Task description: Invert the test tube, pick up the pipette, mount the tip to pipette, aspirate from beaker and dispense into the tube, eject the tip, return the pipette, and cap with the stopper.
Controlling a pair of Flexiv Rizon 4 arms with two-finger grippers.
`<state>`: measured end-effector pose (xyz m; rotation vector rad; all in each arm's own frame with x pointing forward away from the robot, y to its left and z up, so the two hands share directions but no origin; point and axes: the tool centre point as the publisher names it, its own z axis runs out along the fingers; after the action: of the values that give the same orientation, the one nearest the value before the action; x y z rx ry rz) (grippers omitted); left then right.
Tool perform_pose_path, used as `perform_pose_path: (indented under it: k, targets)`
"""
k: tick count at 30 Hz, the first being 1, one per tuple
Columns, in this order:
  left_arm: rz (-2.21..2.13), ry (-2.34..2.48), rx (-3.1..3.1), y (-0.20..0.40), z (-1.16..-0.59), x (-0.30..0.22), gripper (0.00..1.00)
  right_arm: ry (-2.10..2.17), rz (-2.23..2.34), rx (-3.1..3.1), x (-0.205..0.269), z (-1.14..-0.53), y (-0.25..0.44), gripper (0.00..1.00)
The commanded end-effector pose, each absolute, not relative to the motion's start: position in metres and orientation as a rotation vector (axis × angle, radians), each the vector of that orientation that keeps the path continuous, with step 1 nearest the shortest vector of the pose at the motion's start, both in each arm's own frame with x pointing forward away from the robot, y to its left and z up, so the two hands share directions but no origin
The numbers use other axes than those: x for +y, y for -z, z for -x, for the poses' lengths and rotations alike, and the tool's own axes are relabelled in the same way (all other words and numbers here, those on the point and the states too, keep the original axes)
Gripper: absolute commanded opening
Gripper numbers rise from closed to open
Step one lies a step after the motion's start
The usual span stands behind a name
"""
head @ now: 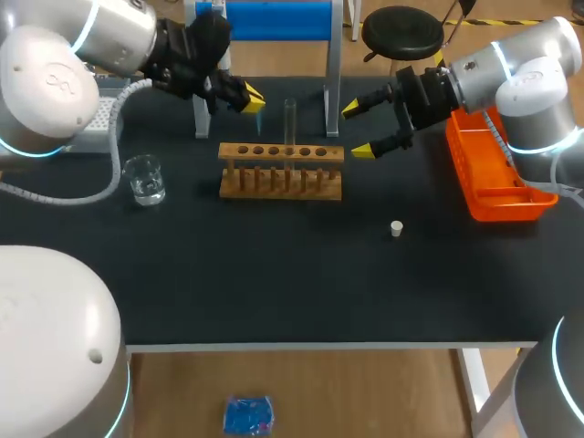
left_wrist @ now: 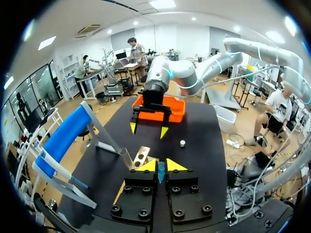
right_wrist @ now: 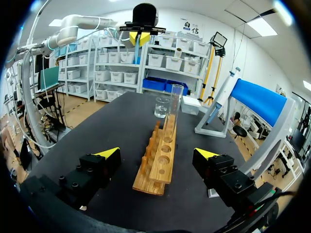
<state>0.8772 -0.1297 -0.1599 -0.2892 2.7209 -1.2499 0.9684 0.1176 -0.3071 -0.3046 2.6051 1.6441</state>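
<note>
Geometry around the clear glass test tube (head: 290, 117): it stands upright in a middle hole of the wooden rack (head: 281, 171), long axis vertical, and the top end looks open. The rack runs left-right across the black table (head: 301, 283).

Left gripper (head: 248, 97) hangs just beside the tube's top, on its left. Its fingers are pressed together on a thin blue piece (left_wrist: 161, 174), prob. the pipette or a tip; can't tell which. Right gripper (head: 358, 130) sits off the rack's right end, fingers wide apart, nothing in them. In its wrist view the rack runs straight away from between the fingers, w/ the tube partway along.

Small clear glass beaker (head: 146, 178) sits left-front of the rack, so the left arm is nearer it. Small white stopper (head: 396, 228) lies front-right, nearer the right arm, w/ the orange plastic tray (head: 497, 178) at the table's right edge.

My read: if the blue piece is headed for the tube, that's a short sideways shift, then straight down along the tube's axis. Room is open in front of the rack. Behind it the legs of the blue-and-white stand (head: 265, 20) are close, so approach from above or the front.
</note>
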Motion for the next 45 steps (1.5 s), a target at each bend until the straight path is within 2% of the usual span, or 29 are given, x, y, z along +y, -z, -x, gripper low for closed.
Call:
perform_pose_path:
  k: [1, 21, 32, 45]
  targets:
    - [0.293, 1.234, 2.751, 0.167, -0.884, -0.139, 0.00, -1.641, 0.306, 2.608, 0.117, -0.969, 0.306, 1.00]
    - [0.296, 1.220, 2.795, 0.170, -0.883, -0.146, 0.00, -1.641, 0.306, 2.608, 0.117, -0.969, 0.306, 1.00]
    - [0.296, 1.220, 2.795, 0.170, -0.883, -0.146, 0.00, -1.718, 0.299, 2.568, 0.078, -0.930, 0.282, 1.00]
    - [0.296, 1.220, 2.795, 0.170, -0.883, -0.146, 0.00, -1.888, 0.329, 2.534, 0.094, -0.882, 0.261, 1.00]
